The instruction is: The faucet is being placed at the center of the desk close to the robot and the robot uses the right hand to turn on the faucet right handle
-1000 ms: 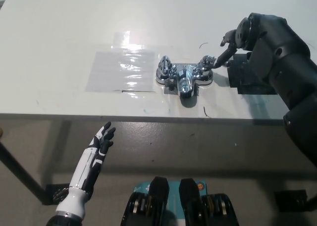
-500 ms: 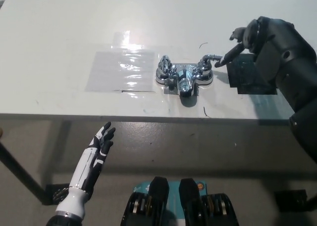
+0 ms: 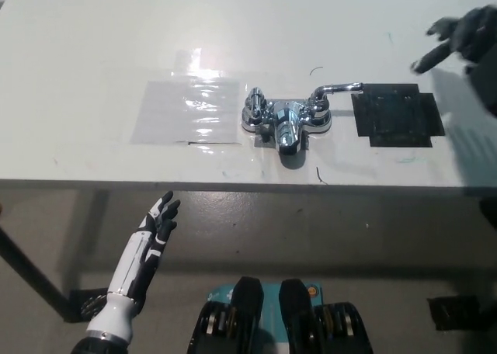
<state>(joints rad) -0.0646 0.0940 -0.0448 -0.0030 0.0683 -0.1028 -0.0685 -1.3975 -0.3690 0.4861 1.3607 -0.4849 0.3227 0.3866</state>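
Withdrawing to the far right, the right robot hand [image 3: 458, 39] has let go of the faucet [image 3: 286, 119], fingers apart and empty. The right handle [image 3: 339, 88] now juts sideways toward the matte black patch [image 3: 397, 119], swung further than a second ago, so the turn looks done. The rounded chrome faucet sits mid-worktop [image 3: 93, 43] near the front edge, beside a glossy clear sheet [image 3: 189, 112]. The left robot hand [image 3: 161, 218] hangs open below.

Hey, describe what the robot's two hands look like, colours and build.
The left hand is white with black sections along its slim fingers, on a slender white forearm with a dark stripe. The right hand is all matte black and bulkier, with dark rounded fingers. No cables or markings are visible.
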